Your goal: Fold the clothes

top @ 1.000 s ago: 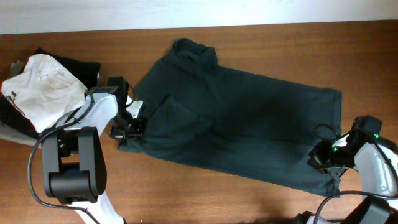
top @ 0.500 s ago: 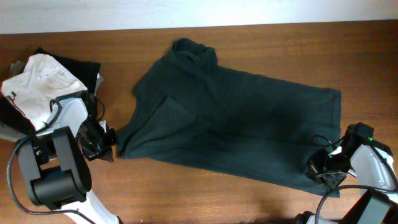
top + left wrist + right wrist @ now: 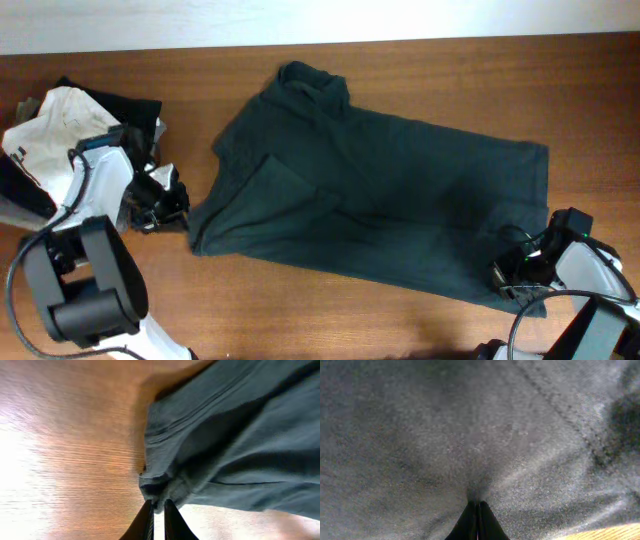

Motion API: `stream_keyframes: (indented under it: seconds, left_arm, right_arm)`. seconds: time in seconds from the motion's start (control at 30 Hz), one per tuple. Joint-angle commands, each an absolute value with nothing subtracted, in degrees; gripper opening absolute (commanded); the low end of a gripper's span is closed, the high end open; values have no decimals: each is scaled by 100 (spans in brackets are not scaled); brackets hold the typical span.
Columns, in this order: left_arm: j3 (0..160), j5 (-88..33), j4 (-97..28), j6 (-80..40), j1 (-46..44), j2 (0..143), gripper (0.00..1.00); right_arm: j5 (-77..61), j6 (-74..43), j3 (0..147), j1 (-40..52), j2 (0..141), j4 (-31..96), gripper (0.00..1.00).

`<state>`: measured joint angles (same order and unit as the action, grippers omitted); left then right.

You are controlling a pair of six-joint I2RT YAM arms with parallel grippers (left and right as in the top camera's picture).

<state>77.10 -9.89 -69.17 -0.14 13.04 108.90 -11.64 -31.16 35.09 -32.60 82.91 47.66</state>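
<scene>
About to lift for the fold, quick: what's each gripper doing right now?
Left gripper: slightly open, just beside an edge of the dark charcoal short-sleeved cloth shirt.
Right gripper: closed, pinching the same shirt's cloth.

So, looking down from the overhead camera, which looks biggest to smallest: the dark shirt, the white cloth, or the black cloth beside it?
Largest: the dark shirt, by far.
Next: the white cloth.
Smallest as seen: the black cloth, though the white cloth hides part of it, so its full size is unsure.
</scene>
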Motion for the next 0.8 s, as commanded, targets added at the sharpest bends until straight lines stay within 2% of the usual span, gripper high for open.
stream_keyframes:
  seconds: [0.0,0.07,0.17,0.27,0.33,0.5,0.67,0.73,0.77]
  left_arm:
    - [7878,-1234,-6930,141,1262,10484,14]
    - [7878,-1308,-6938,161,1210,10471,22]
    - [7863,-1306,-6810,366,1013,10486,40]
    - [7706,-1044,-6348,377,829,10514,49]
    - [7456,-939,-6034,375,792,10516,50]
    - [7039,-384,-5669,342,803,10541,50]
    - [6790,-362,-5360,276,803,10582,50]
    - [6648,-368,-5369,259,803,10628,38]
    - [6578,-425,-5384,261,803,10630,29]
  right_arm:
    - [-521,-3304,3310,-3680,8558,5118,4]
    - [-504,-3111,3533,-3924,8482,5439,4]
    - [-510,-2716,3898,-4086,8403,5787,4]
    - [-642,-2324,4125,-4091,8374,5835,4]
    - [-827,-2038,4213,-4088,8370,5833,4]
    - [-1380,-1520,4495,-4091,8370,5808,8]
    - [-1612,-1372,4718,-4091,8370,5787,8]
    - [-1610,-1372,4766,-4091,8370,5778,8]
    - [-1612,-1372,4775,-4088,8370,5765,8]
